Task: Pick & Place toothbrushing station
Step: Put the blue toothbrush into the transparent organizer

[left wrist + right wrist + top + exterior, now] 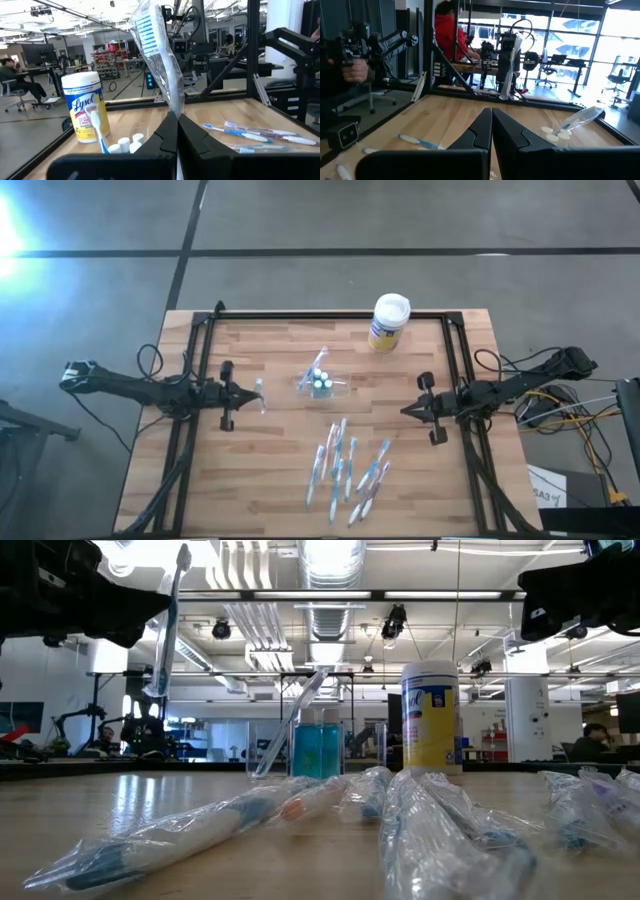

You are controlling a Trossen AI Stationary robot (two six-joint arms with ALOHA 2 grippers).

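The left gripper (pixel 176 131) is pinching 1 wrapped toothbrush (pixel 159 60) upright beside the toothbrushing station (pixel 323 383); the right gripper (pixel 491 125) is hanging closed, holding nothing.

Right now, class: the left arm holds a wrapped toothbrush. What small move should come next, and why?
Probably carry it toward the clear holder at mid-table. The left gripper is shut on a wrapped toothbrush, held upright, and the holder already has one brush. The right gripper waits, shut.
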